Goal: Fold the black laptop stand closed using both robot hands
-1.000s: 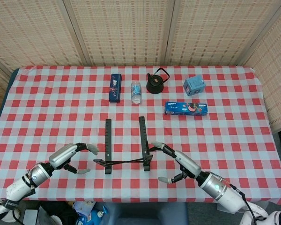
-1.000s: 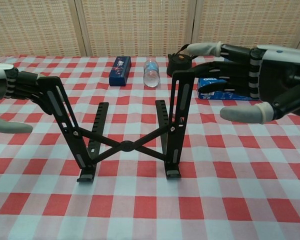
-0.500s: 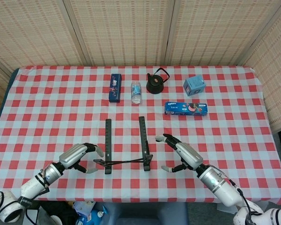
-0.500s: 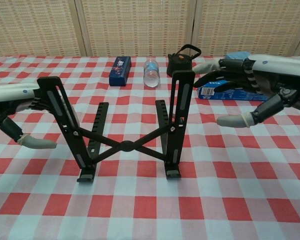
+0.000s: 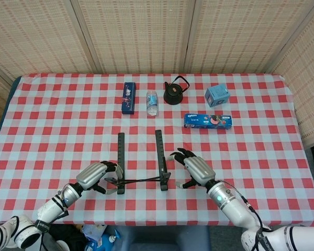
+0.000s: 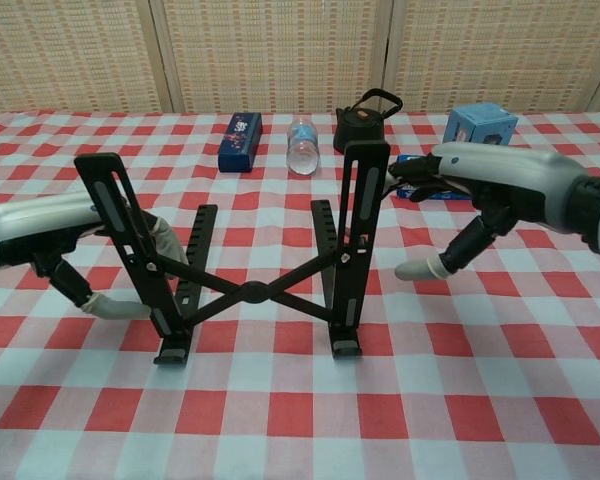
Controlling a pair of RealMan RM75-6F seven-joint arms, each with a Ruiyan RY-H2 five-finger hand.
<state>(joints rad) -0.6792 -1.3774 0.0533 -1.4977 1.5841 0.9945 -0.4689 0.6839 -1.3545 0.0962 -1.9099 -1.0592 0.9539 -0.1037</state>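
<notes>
- Woven bamboo-look panels fill the top of both views; below them a table [image 5: 52,104] w/ red-and-white checked cloth, soft and flat.
- Laptop stand [image 6: 250,290] sits lower centre of the frame, just in front of the robot. Black, matte, hard-looking; two slotted uprights leaning apart, joined low by a thin X-brace w/ a centre pivot.
- Progress: stand is fully spread, no folding visible. Approach looks about done; the squeeze inward from both sides is all left to do, as I judge it.
- Left hand [image 6: 50,235] at lower left, by the left upright. Fingers apart, curled loosely round the bar; thumb tip [image 6: 110,306] low beside it. Touching or not — can't tell.
- Right hand [image 6: 490,185] mid right, just beside the right upright. Fingers spread, holding nothing, dark tips near the bar's top; pale thumb tip [image 6: 417,270] hangs apart from it.
- Hands: smooth grey shells, black segmented fingers, pale rubbery tips.
- Far back, upper centre: dark blue box [image 5: 128,98], clear plastic bottle [image 5: 152,103] lying down, small black kettle [image 5: 174,93] w/ hoop handle, light blue cube box [image 5: 217,95], flat blue biscuit pack [image 5: 208,121].
</notes>
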